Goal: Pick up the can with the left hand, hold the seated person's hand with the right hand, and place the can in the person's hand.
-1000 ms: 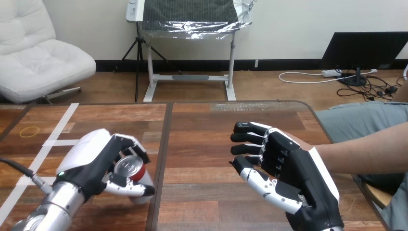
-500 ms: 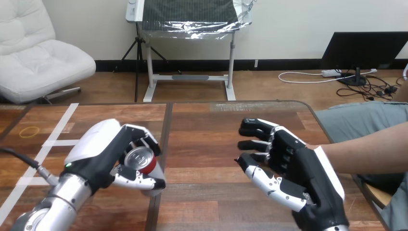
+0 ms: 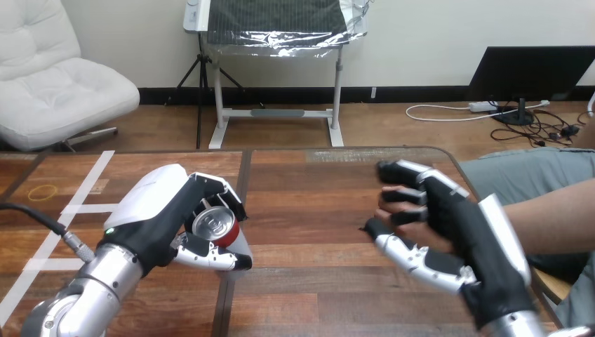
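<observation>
Wooden table [image 3: 309,210]: reddish-brown planks with a matte grain, in two panels split by a dark seam.

The person's forearm [image 3: 554,217] comes in from the view's right edge, bare and resting low over the table edge.

Right hand [image 3: 477,232]: hard black body with a glossy white back shell. It is open over the person's hand [image 3: 412,232], fingers and thumb stretched to the left, with skin showing between them. The hold step does not look done yet.

Left hand [image 3: 151,210]: same black and white build on a silver forearm. It is clenched on the can [image 3: 214,225], fingers over the far side and thumb along the near side.

Can: a small metal cylinder with a red body and a shiny silver lid with a pull tab. It is tilted so the lid faces the camera. It sits over the seam and looks lifted off the wood, well apart from the right hand.

Step in hand, as I judge it: pick-up finished, the can in carry toward the person.

The next move calls for travel to the right across the bare panel. The person's palm needs to be exposed, not covered by the robot's fingers. The can then has to be set into it before the grip loosens. The smooth metal may slip if the grip eases too soon.

White tape strips [image 3: 95,172] lie flat and matte on the left panel. A thin yellow rubber band [image 3: 42,191] lies beside them, a soft loop.
</observation>
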Robot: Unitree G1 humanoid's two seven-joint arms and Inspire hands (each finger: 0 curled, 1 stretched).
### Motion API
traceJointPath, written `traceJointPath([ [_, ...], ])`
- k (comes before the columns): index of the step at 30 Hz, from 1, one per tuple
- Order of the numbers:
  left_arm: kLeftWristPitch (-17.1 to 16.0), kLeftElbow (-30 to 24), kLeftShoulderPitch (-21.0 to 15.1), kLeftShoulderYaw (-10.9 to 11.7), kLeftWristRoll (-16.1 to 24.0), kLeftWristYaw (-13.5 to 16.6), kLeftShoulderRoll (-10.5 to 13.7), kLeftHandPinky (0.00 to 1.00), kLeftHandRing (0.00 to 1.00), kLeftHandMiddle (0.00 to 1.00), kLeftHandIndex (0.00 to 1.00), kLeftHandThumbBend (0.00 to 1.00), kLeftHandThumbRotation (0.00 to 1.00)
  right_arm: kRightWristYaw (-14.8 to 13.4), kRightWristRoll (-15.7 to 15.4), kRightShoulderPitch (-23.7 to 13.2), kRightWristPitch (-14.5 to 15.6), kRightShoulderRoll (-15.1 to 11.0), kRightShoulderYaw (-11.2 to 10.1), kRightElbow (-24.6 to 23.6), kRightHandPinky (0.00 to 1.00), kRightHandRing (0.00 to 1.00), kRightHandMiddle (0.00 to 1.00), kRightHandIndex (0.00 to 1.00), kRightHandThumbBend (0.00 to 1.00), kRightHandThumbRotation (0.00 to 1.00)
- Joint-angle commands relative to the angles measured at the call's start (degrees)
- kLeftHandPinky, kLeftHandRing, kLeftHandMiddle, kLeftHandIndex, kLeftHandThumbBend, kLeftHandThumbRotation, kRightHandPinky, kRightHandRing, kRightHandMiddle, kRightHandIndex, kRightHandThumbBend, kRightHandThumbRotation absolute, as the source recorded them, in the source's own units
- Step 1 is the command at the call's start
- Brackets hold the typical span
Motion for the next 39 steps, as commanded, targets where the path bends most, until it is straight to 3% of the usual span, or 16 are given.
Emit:
traceJointPath([
  [1, 0.3, -4.4, -4.6, 0.3, 0.1, -0.5, -0.4, 0.38, 0.42, 0.47, 0.50, 0.64, 0.00, -0.9, -3.9, -5.1, 1.1, -2.5, -2.8, -4.9, 0.65, 0.76, 0.81, 0.78, 0.57, 0.00],
  [11, 1.2, -6.4, -4.9, 0.0, 0.1, -2.0, -1.3, 0.37, 0.42, 0.48, 0.50, 0.63, 0.00, 0.2, -14.0, -7.5, 6.3, -7.3, -5.8, -8.6, 0.66, 0.76, 0.80, 0.78, 0.66, 0.00],
  [22, 0.4, -7.0, -5.3, -0.7, 0.8, -1.7, -2.0, 0.36, 0.41, 0.47, 0.50, 0.63, 0.00, 3.9, -19.9, -10.1, 8.6, -13.4, -8.5, -8.9, 0.63, 0.74, 0.78, 0.76, 0.75, 0.00],
  [29, 0.5, -7.2, -5.8, -1.1, 1.5, -1.9, -2.6, 0.36, 0.40, 0.47, 0.50, 0.63, 0.00, 8.3, -25.0, -11.5, 11.3, -18.1, -9.4, -9.4, 0.62, 0.74, 0.78, 0.76, 0.78, 0.00],
  [39, 0.7, -7.5, -6.3, -1.8, 2.1, -2.1, -3.4, 0.35, 0.39, 0.46, 0.49, 0.63, 0.00, 15.5, -29.6, -14.0, 15.2, -23.5, -9.6, -9.0, 0.68, 0.79, 0.81, 0.77, 0.85, 0.00],
])
